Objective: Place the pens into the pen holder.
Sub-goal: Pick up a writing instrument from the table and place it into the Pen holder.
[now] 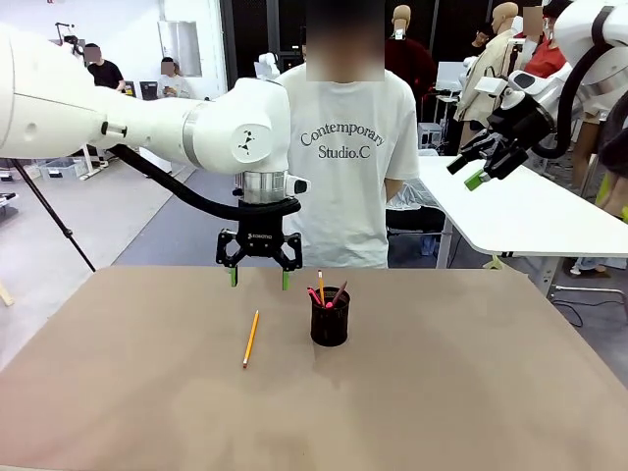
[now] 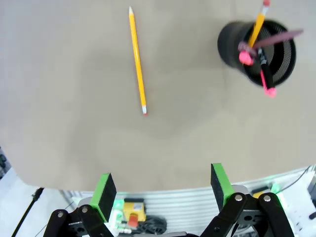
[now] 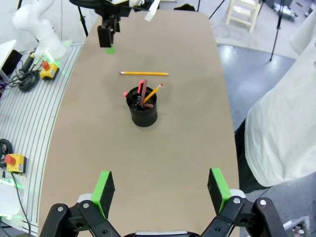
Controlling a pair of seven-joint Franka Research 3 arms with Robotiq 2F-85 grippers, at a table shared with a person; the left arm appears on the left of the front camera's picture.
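One yellow-orange pencil (image 1: pixel 251 339) (image 2: pixel 138 59) (image 3: pixel 144 73) lies flat on the brown table, left of the pen holder (image 1: pixel 330 324) (image 2: pixel 232 44) (image 3: pixel 143 116). The holder is a black mesh cup standing upright with several pens (image 1: pixel 327 292) (image 2: pixel 261 39) (image 3: pixel 146 93) in it. My left gripper (image 1: pixel 259 281) (image 2: pixel 163 192) (image 3: pixel 107 37) hangs open above the table's far side, behind the pencil, with nothing between its green pads. My right gripper (image 1: pixel 471 169) (image 3: pixel 160 192) is raised high at the right, open and empty, far from the holder.
A person (image 1: pixel 343 147) in a white T-shirt stands at the far edge of the table, behind the holder. A white table (image 1: pixel 530 211) stands at the back right. Bare tabletop (image 1: pixel 442 392) surrounds the pencil and holder.
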